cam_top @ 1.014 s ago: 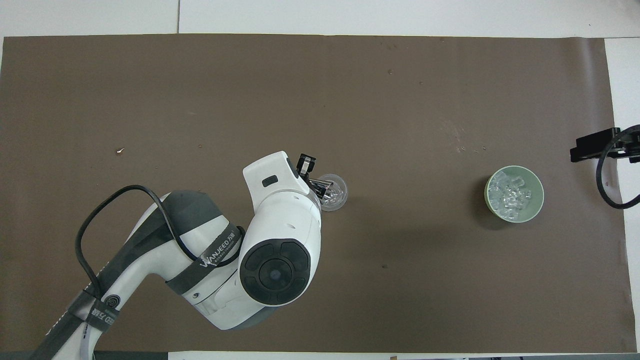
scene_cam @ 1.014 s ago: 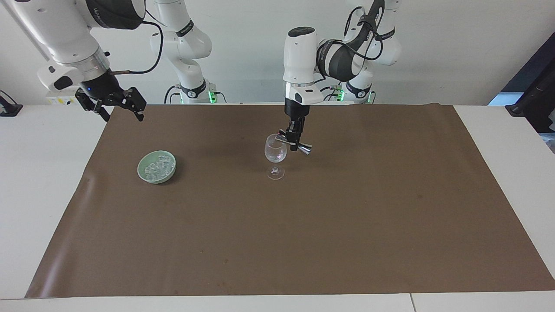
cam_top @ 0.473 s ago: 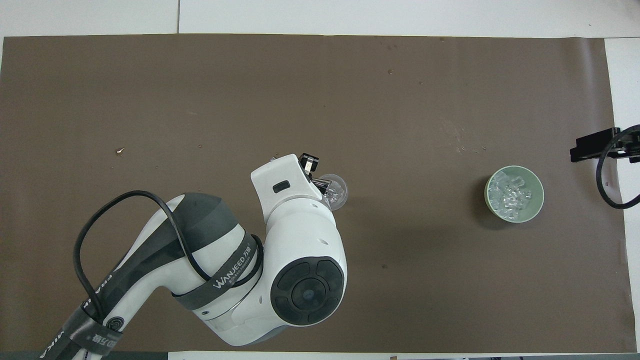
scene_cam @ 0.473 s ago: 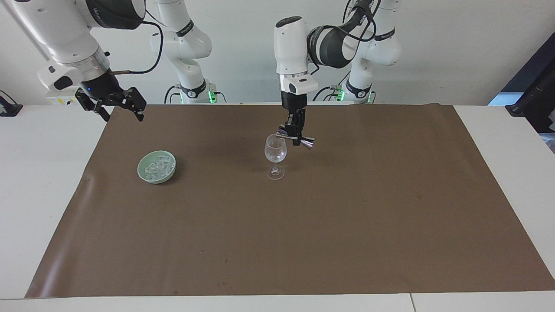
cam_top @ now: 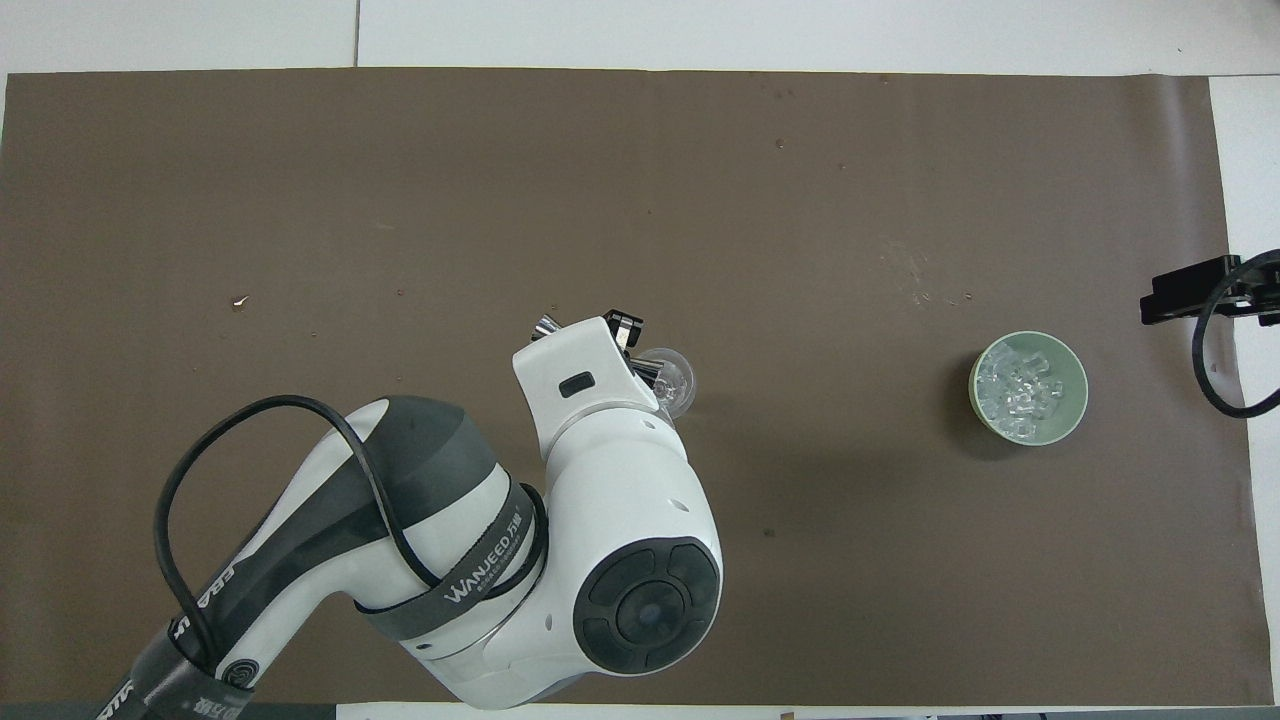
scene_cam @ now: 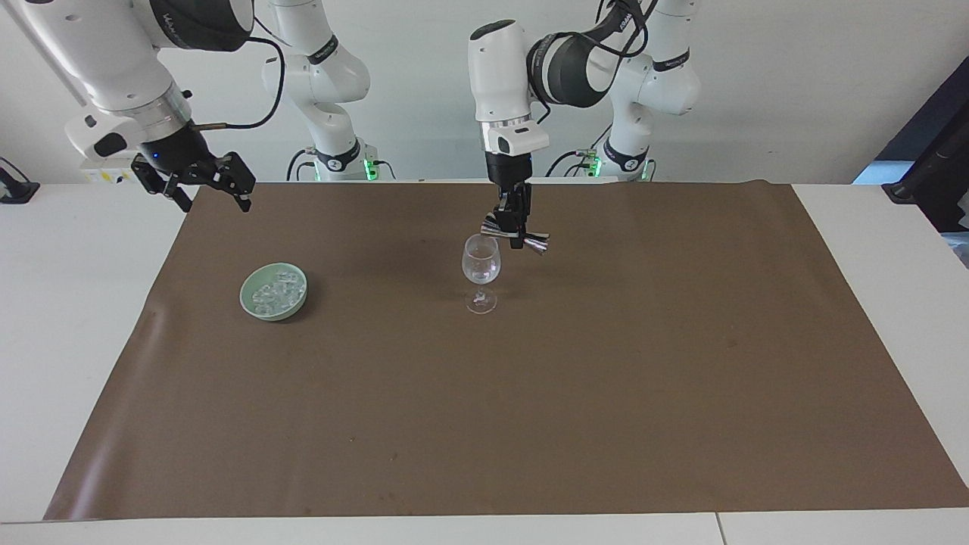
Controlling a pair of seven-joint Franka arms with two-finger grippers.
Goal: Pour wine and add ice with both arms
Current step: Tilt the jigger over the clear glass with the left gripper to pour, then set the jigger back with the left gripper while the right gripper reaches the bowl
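A clear wine glass stands mid-mat; it also shows in the overhead view. Any wine in it is too faint to tell. My left gripper is shut on a small steel jigger, held tilted just above the glass rim, toward the left arm's end. In the overhead view the left arm covers most of the jigger. The ice is heaped in a pale green bowl toward the right arm's end; the bowl also shows from above. My right gripper waits open over the mat's edge.
A brown mat covers the white table. A black clamp-like fixture stands at the table's edge at the left arm's end.
My left gripper has risen with the jigger, from level with the glass rim to just above it, and the arm's wrist has lifted. The right arm has not moved.
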